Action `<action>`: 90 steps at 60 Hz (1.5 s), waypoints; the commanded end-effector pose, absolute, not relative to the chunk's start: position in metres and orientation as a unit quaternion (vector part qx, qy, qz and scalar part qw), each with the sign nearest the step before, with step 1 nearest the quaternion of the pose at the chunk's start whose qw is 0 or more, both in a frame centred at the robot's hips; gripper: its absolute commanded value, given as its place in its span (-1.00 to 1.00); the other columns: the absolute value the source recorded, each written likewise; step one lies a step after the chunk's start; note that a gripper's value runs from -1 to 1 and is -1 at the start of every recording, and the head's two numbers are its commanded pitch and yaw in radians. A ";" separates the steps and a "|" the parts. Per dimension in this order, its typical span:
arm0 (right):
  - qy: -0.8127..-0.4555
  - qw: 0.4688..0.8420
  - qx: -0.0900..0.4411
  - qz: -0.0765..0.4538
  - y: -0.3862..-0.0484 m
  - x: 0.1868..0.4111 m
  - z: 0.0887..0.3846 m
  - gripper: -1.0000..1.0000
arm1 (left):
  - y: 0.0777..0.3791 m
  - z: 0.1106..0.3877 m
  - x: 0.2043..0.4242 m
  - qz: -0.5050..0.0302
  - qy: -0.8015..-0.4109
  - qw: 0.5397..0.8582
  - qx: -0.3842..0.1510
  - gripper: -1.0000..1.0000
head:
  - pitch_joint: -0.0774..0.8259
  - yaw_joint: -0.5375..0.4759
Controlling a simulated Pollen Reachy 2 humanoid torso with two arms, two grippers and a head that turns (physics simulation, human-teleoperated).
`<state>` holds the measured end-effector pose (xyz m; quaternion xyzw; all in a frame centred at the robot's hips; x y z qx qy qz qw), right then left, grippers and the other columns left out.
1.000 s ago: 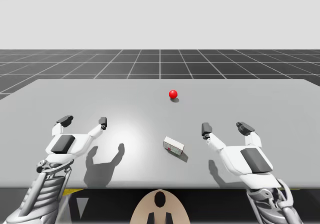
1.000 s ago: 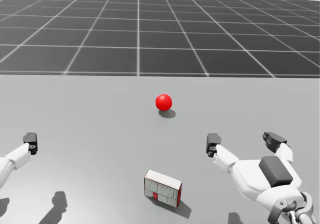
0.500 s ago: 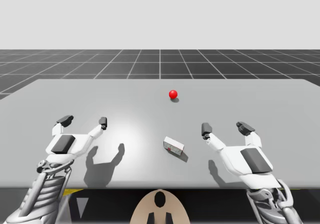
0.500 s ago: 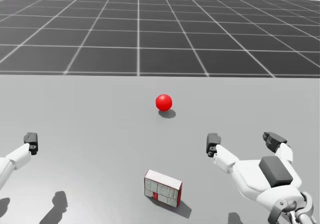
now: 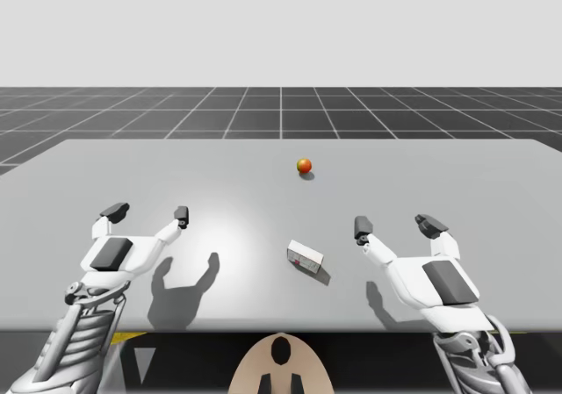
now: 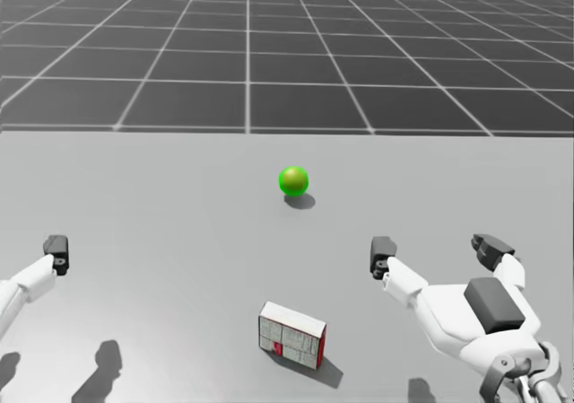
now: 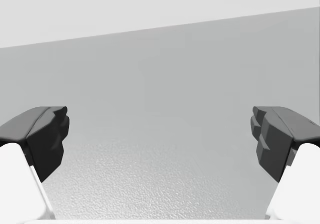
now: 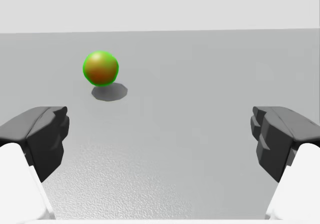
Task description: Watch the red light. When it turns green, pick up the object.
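The light (image 6: 293,180) was seen green. The white-and-red box (image 6: 292,336) lay on the bench (image 5: 219,175) between the left claw (image 5: 147,211) and the right claw (image 5: 395,226), both held wide open and empty, probably ready for grasping.

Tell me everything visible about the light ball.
The light ball is a small glossy sphere on the grey table, past the small white box, with a shadow beneath. It looks green in the head view, orange in the high view, orange with a green rim in the right wrist view. Nothing else touches it.
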<state>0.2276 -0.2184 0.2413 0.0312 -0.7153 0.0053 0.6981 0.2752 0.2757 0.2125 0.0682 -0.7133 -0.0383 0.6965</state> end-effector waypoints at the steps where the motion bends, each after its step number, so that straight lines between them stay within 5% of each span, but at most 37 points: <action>1: -0.714 0.699 0.038 -0.004 -0.216 0.227 0.240 -1.00 | 0.276 0.213 0.275 -0.040 -0.714 0.696 0.068 -1.00 | 0.16 -0.13; 22: -0.714 0.699 0.036 -0.004 -0.216 0.227 0.240 -1.00 | 0.274 0.213 0.275 -0.042 -0.714 0.696 0.066 -1.00 | 0.59 -0.14; 54: -0.718 0.696 0.031 0.005 -0.214 0.227 0.241 -1.00 | 0.272 0.213 0.275 -0.048 -0.713 0.696 0.066 -1.00 | 0.79 -0.08; 66: -0.698 0.710 0.085 0.034 -0.202 0.222 0.241 -1.00 | 0.272 0.214 0.275 -0.046 -0.712 0.697 0.065 -1.00 | 0.80 -0.10; 71: -0.696 0.708 0.086 0.086 -0.196 0.219 0.237 -1.00 | 0.271 0.214 0.275 -0.045 -0.712 0.698 0.065 -1.00 | 0.80 -0.10; 75: -0.701 0.697 0.138 0.061 -0.190 0.213 0.233 -1.00 | 0.271 0.214 0.275 -0.045 -0.712 0.698 0.064 -1.00 | 0.81 -0.11; 76: -0.695 0.696 0.147 0.102 -0.192 0.210 0.232 -1.00 | 0.271 0.214 0.274 -0.045 -0.712 0.698 0.063 -1.00 | 0.81 -0.11; 90: -0.665 0.678 0.250 0.190 -0.197 0.191 0.223 -1.00 | 0.272 0.214 0.274 -0.044 -0.712 0.699 0.062 -1.00 | 0.82 -0.11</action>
